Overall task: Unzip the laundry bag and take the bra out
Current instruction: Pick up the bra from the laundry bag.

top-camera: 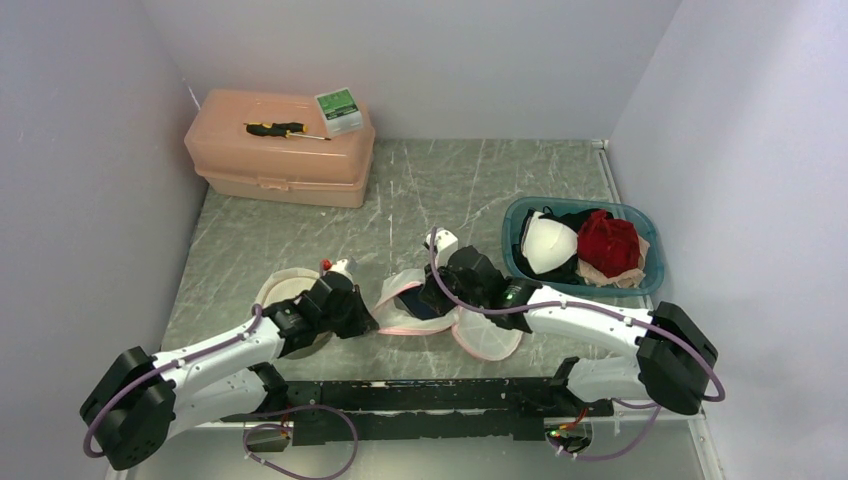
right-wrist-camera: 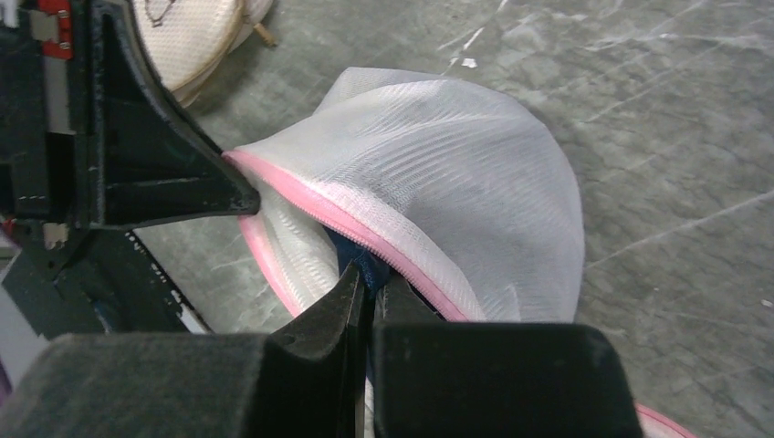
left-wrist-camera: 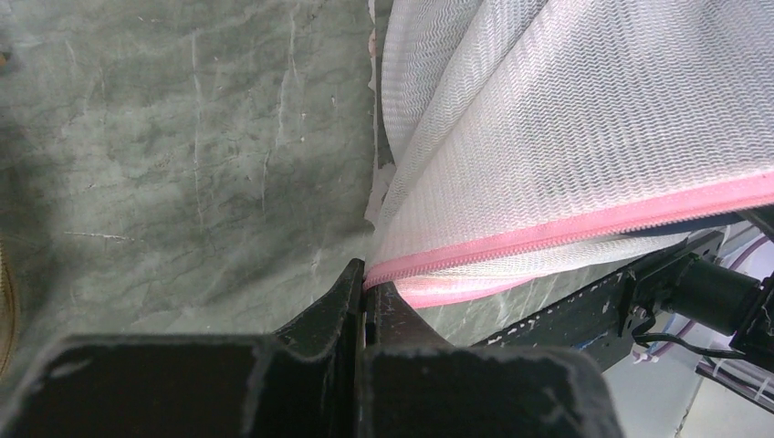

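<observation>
Top external view: a white mesh laundry bag [top-camera: 488,340] with pink zip edging lay on the table [top-camera: 480,190] between both arms. The left gripper [left-wrist-camera: 367,278] was clamped tight on that pink edge. The right gripper [right-wrist-camera: 371,278] was pinched closed on the dark blue bra [right-wrist-camera: 351,255] inside the opening. A green-labelled box [top-camera: 338,111] carried unreadable print.

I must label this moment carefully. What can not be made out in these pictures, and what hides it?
- Right wrist: the mesh laundry bag hides most of the dark blue fabric; whether the right pincer holds it is unclear.
- Left wrist: the left pincer covers the end of the pink zipper; no slider shows.
- Top: the print on the green box is too small.
</observation>
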### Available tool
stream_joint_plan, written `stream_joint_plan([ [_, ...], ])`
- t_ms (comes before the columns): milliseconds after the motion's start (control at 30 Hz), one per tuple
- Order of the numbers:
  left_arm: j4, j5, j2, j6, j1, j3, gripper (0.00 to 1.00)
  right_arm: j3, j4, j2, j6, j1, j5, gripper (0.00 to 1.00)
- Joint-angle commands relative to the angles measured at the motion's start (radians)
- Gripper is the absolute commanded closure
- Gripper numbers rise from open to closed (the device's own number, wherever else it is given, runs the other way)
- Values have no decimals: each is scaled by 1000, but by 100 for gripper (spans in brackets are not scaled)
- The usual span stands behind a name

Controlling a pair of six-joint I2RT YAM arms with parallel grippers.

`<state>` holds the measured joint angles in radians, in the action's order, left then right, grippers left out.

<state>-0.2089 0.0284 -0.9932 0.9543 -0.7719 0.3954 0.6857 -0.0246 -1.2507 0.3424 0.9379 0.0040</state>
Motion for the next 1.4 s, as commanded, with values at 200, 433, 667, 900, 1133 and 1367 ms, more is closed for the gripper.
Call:
stream_joint_plan([
  [200,12,-11,-58,-22,-1,44,97,-6,84,-63,9,-8,-199,91],
  [433,36,2,-92,-23,-2,51,97,-31,111,-79,32,-1,-198,51],
  [667,27,4,-81,-23,-3,54,97,8,90,-122,10,29,-171,39],
  [900,23,6,-71,-22,-3,50,97,39,67,-165,-19,69,-119,39],
  [1133,11,7,-58,-23,-3,53,97,55,38,-173,-28,96,-35,33],
  [1367,13,7,-55,-24,-3,54,97,62,29,-162,-56,142,81,26],
])
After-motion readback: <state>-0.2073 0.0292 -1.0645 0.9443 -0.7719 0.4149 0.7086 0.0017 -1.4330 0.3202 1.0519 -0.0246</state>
